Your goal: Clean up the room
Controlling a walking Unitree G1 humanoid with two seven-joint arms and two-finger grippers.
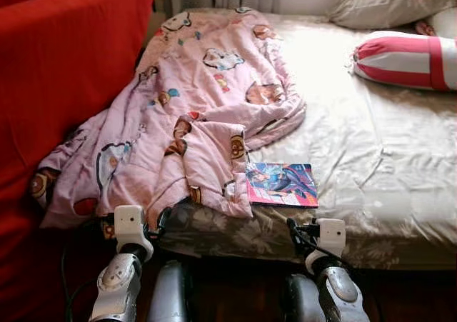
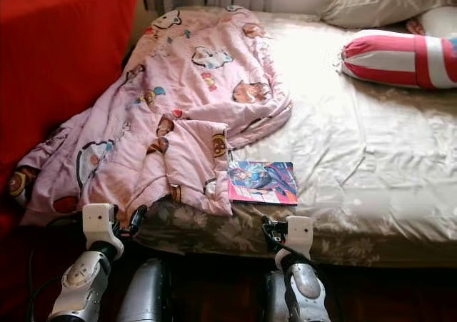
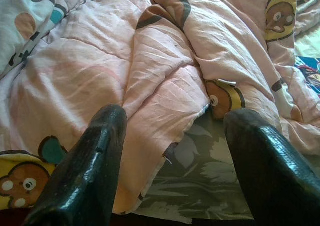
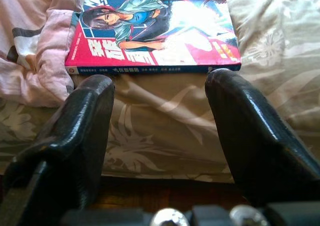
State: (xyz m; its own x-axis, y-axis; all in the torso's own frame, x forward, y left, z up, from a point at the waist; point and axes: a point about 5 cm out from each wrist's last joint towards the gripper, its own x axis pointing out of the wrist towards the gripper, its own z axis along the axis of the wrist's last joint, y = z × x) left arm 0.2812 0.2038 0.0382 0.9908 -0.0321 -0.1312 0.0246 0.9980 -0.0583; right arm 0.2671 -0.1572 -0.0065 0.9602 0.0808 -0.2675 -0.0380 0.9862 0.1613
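Note:
A rumpled pink cartoon blanket (image 1: 207, 93) lies across the left half of the bed and hangs over its near edge. A colourful comic book (image 1: 282, 184) rests flat on the beige sheet (image 1: 371, 143) by the blanket's right corner. My left gripper (image 3: 175, 110) is open, low at the bed's near edge, facing the blanket's hanging hem (image 3: 150, 151). My right gripper (image 4: 160, 75) is open too, a short way in front of the book's spine (image 4: 155, 68) and not touching it. Both silver arms (image 1: 121, 272) (image 1: 335, 279) rise from below the bed edge.
A red-covered sofa (image 1: 64, 65) stands close against the bed's left side. A red and white striped pillow (image 1: 407, 59) and a beige pillow (image 1: 389, 4) lie at the far right. The floral bed skirt (image 1: 400, 247) drops to a dark floor.

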